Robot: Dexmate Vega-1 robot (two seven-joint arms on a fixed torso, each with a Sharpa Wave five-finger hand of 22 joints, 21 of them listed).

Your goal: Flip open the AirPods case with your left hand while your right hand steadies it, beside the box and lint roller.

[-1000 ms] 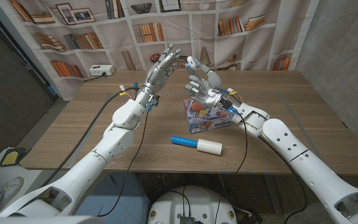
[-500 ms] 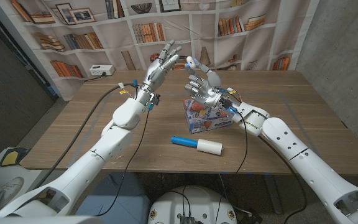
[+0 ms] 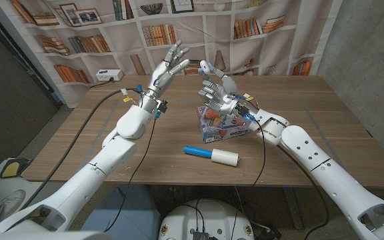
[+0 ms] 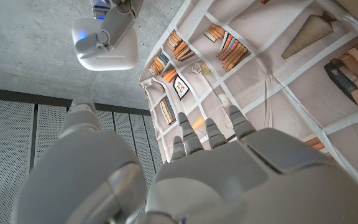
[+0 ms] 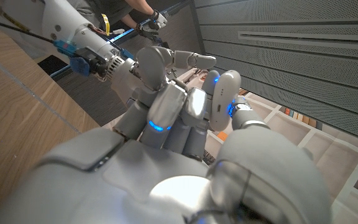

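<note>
White AirPods case (image 3: 204,67) pinched in right robot hand (image 3: 215,89); left robot hand (image 3: 168,72) released.

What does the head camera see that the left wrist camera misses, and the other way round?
Head view's extras: the table, the box, the lint roller in front of it, and most of the right robot hand raised over the box, fingers curled. Left wrist view's extras: a perforated panel ceiling. Shared: the white case in the right hand's fingers, the left robot hand, lifted with fingers spread, and the bookshelf backdrop.
</note>
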